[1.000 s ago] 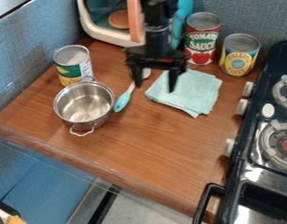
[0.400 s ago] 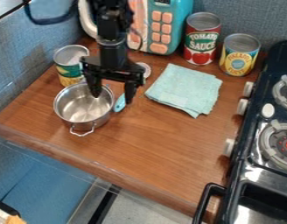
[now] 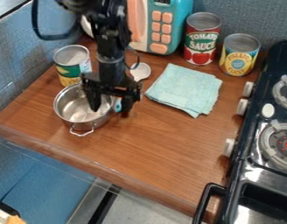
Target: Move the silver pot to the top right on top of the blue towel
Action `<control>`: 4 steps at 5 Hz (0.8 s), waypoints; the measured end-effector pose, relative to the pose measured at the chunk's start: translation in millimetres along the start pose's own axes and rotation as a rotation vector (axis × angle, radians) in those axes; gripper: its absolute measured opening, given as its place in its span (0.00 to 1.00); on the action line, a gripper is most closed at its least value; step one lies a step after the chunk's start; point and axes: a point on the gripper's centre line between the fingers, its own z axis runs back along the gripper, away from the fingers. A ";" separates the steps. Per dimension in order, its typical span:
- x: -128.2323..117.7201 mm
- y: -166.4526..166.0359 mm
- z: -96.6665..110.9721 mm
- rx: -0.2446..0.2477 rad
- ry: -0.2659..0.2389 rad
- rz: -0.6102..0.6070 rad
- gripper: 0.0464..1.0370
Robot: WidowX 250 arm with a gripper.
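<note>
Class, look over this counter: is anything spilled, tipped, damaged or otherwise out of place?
Nothing stands out as wrong. The silver pot, green can, red can and yellow can all stand upright, and no spill shows on the counter. The blue towel lies flat, its folds only slightly uneven.

Viewed from where I stand: walls clad in blue, fabric-like covering, at left [image 3: 17,83] and rear [image 3: 260,19]. Counter [image 3: 157,148] finished in reddish-brown wood grain, front edge rounded. Black stove [image 3: 277,59] adjoins its right edge. Below the front edge, a flat blue surface [image 3: 46,177] and speckled grey floor [image 3: 137,208]. Light glints off the stove's glossy front.
</note>
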 end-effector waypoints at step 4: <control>-2.7 -7.6 0.6 0.023 -0.016 0.007 0.04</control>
